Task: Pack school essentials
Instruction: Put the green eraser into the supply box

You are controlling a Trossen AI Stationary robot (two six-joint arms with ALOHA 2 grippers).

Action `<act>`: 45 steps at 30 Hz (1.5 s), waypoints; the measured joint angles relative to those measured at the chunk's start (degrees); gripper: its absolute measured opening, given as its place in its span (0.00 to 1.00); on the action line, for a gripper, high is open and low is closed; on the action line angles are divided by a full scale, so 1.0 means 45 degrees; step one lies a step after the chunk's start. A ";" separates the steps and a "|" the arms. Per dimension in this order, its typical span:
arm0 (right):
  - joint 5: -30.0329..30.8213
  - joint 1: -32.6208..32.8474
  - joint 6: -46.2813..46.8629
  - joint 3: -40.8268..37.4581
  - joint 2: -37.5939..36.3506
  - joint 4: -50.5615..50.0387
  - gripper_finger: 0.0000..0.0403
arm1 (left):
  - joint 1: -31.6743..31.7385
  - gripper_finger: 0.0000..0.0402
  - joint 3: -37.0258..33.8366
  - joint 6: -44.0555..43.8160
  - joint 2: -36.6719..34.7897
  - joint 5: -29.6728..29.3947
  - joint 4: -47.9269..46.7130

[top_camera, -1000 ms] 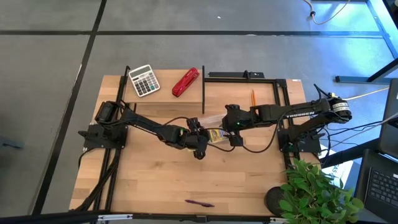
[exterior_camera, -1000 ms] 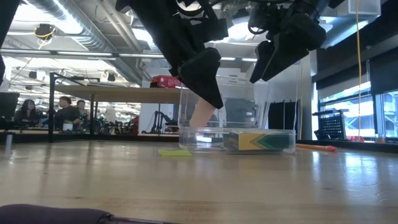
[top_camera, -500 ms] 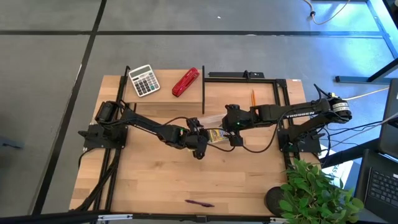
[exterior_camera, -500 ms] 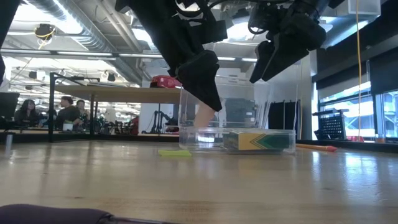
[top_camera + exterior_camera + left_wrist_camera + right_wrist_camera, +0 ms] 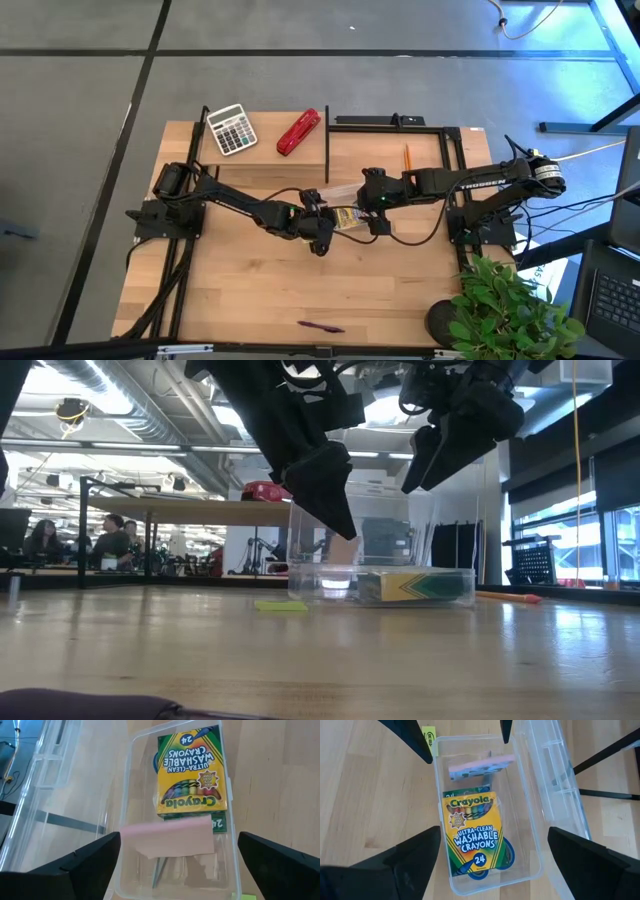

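- Left gripper (image 5: 318, 233) hanging over the near end of the clear box (image 5: 126, 810), fingers (image 5: 75, 865) spread wide, gripping nothing.
- Pink pad (image 5: 172, 837) in mid-air directly below it, dropping into the box, not yet resting on anything. Judging the pad as just let go.
- Right gripper (image 5: 378, 215) hovering over the far end of the same box, fingers (image 5: 395, 862) likewise apart, empty.
- Crayon box lying flat on the floor of the clear box; blue scissors handle (image 5: 507, 854) peeking out from under it.
- Box lid (image 5: 555, 775) lying open alongside, on the side away from the table front.
- Small yellow block (image 5: 429, 736) sitting on the table just outside the box, near the left gripper.
- Pencil (image 5: 407, 157) lying well apart toward the table back, right side; pen (image 5: 320, 326) lying near the front edge.
- Calculator (image 5: 231, 129) and stapler (image 5: 298, 132) resting on the back-left corner, not part of the load.
- Step in hand, as I read it: clearing out after the drop. Doing it well means lifting straight up, keeping fingers wide so neither tip is catching the pad or the box wall.
- Risk: both grippers crowding one box; moving one at a time looks safer.
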 joint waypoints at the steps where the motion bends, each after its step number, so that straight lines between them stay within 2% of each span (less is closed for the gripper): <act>1: 0.0000 0.0000 -0.0004 0.0000 0.0000 0.0004 0.92 | -0.0010 0.99 0.0000 0.0000 -0.0004 0.0000 0.0000; 18: -0.0007 0.0009 -0.0004 0.0005 0.0000 0.0047 0.92 | -0.0281 0.99 -0.0009 0.0015 -0.1184 0.0136 -0.0085; 28: -0.0008 0.0005 -0.0004 0.0005 0.0000 0.0165 0.92 | -0.1377 0.99 -0.0005 0.0047 -0.2734 0.0141 -0.0434; 34: -0.0005 0.0005 -0.0004 0.0005 0.0000 0.0268 0.92 | -0.2685 0.99 -0.0005 -0.0385 -0.3267 0.0208 -0.1852; 41: -0.0005 0.0005 -0.0004 0.0005 0.0000 0.0476 0.92 | -0.3729 0.99 -0.0005 -0.2834 -0.3458 0.2356 -0.2486; 45: -0.0010 0.0005 0.0000 0.0005 0.0000 0.0495 0.92 | -0.4284 0.99 -0.0005 -0.3658 -0.3453 0.2722 -0.2484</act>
